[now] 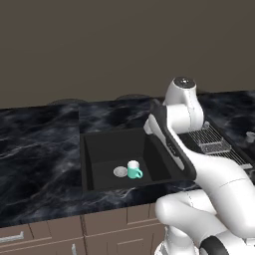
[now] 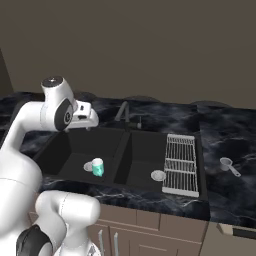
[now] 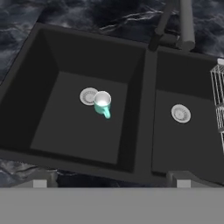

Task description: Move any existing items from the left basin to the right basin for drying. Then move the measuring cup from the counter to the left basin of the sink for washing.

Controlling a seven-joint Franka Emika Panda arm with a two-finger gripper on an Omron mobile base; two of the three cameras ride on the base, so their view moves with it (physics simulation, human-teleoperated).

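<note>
One teal mug (image 3: pixel 103 104) stands upright in the left basin (image 3: pixel 61 131), unlabelled; the right base view adds the measuring cup (image 2: pixel 228 165) on the counter (image 2: pixel 225 192); the gripper (image 3: pixel 111 183) is spread wide, empty.

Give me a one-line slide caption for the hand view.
Open gripper above the sink: teal mug upright beside the left basin's drain.
</note>
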